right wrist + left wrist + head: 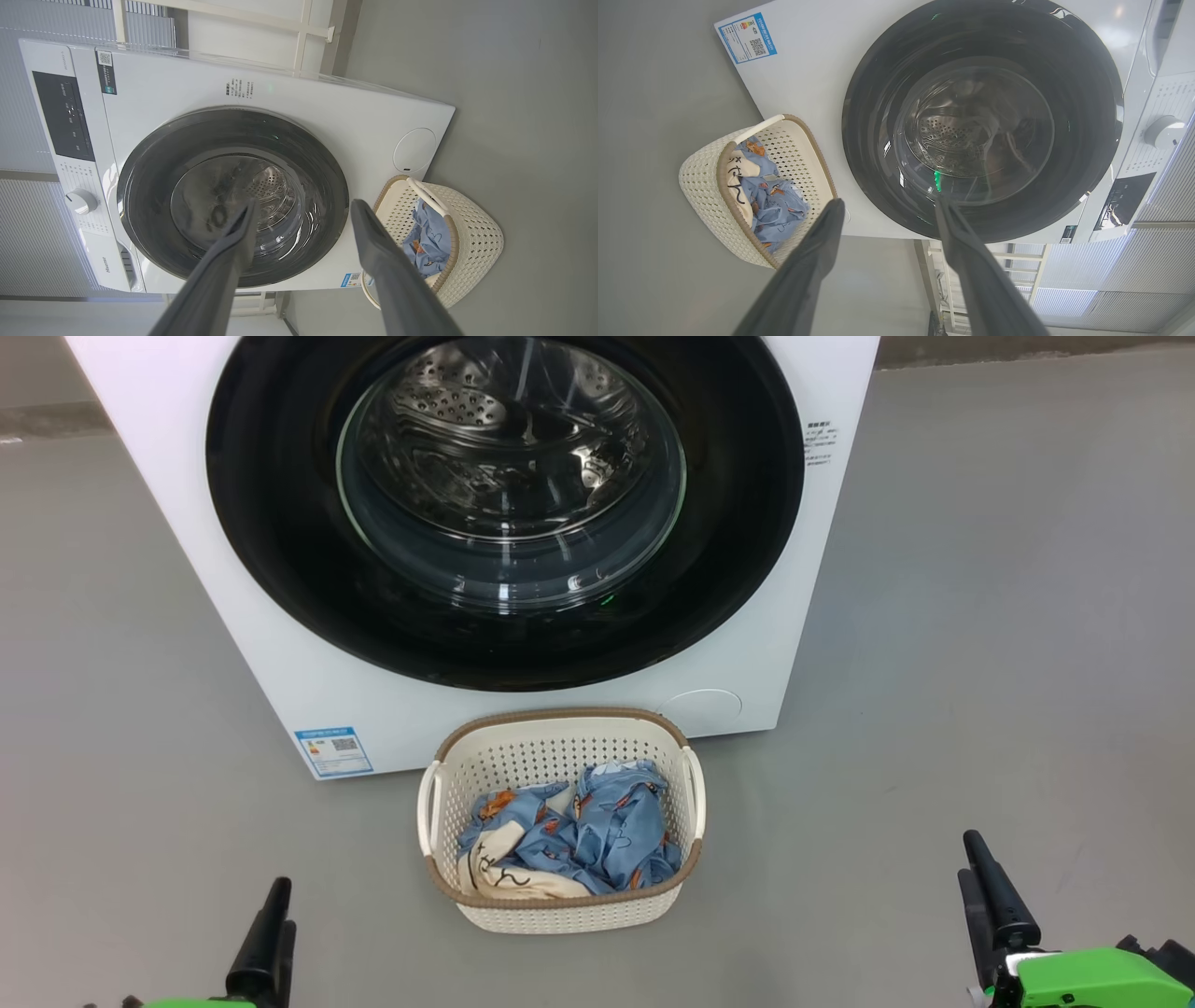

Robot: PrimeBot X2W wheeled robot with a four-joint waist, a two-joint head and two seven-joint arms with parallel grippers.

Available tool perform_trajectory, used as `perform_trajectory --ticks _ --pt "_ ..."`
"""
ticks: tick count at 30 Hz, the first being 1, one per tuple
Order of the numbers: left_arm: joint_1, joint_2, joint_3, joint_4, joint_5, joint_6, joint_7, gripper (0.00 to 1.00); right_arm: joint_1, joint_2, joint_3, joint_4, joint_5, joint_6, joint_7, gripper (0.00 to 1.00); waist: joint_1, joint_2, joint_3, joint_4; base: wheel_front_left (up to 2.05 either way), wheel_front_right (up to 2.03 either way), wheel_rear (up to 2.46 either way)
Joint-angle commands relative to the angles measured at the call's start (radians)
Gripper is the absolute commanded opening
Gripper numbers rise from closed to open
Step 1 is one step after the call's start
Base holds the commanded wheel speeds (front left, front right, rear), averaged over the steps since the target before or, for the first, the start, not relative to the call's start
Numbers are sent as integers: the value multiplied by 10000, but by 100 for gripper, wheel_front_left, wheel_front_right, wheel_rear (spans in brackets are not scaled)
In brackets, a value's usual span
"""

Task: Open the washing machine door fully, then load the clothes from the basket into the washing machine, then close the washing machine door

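The white washing machine (280, 644) stands ahead, and its round black door (509, 485) lies shut, flush with the front; the steel drum shows through the glass. Right before it on the floor sits the cream basket (560, 737), holding light blue clothes (579, 831) with orange prints. My left gripper (282, 901) is low on the left and my right gripper (969, 857) low on the right, both short of the basket. In the left wrist view the left gripper (889, 201) is open and empty, facing the door (980, 130) with the basket (700, 172) to one side. The right gripper (304, 203) is open too.
Grey floor spreads to both sides of the machine and basket. A blue label sticker (333, 750) and a round service flap (700, 705) mark the lower front. The control panel with its knob (80, 201) runs along the machine's top. A pale frame and wall stand behind.
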Motion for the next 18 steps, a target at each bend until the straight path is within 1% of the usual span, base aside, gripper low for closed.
perform_trajectory --ticks 1,11,18 --pt "-464 253 35 -357 345 -17 -135 100 -542 -154 100 -282 -332 4 -137 100 -1 0 6 -4 0 0 0" --pt "-602 469 -164 -511 1368 -19 -401 100 -737 -292 245 -399 -1618 5 -401 100 -1 0 34 -23 0 0 0" --pt "-757 778 -502 -573 2512 -21 -607 100 -889 -464 489 -431 -2715 6 -605 100 -1 0 59 -39 0 0 0"
